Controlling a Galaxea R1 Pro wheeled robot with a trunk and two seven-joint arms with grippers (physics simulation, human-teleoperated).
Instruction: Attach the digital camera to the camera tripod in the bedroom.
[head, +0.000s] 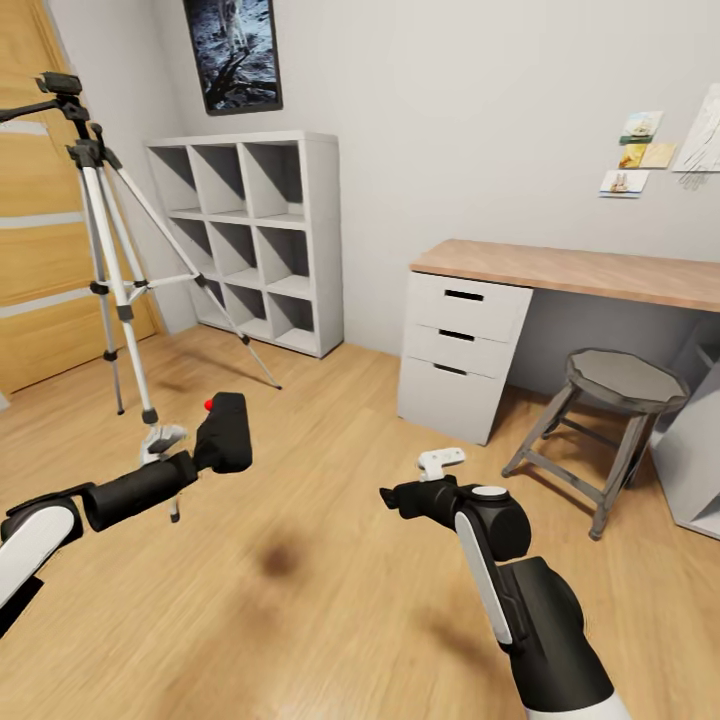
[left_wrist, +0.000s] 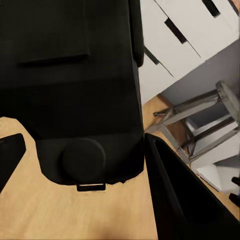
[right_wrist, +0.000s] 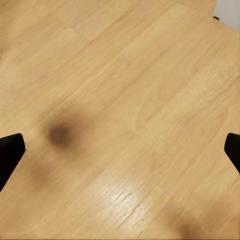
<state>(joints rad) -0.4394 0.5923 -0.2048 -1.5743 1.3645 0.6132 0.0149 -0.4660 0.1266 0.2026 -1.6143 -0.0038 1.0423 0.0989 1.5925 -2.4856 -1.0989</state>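
Left gripper (head: 190, 455) clamps the small black boxy digital camera (head: 224, 432), below the silver-legged camera tripod (head: 105, 250). Right gripper (head: 432, 478) spread, empty. Risk: camera slipping or knocking the tripod legs while lifting.

1. The left arm (head: 95, 500) is showing a glossy white shell on its nearer segment, giving way to a matte black, tube-shaped forearm.
2. The left gripper (head: 165, 440) is ending in black fingers (small beside the black forearm).
3. The right arm (head: 540, 600) is showing black rounded housings, with a white strip running lengthwise along one link.
4. A round joint on that arm is wearing a white circular cap (head: 490, 492).
5. The right gripper (head: 440, 460) is carrying a white tabbed piece above a black wrist block.
6. In the right wrist view, black fingertips (right_wrist: 9, 150) are appearing as plain dark wedges.
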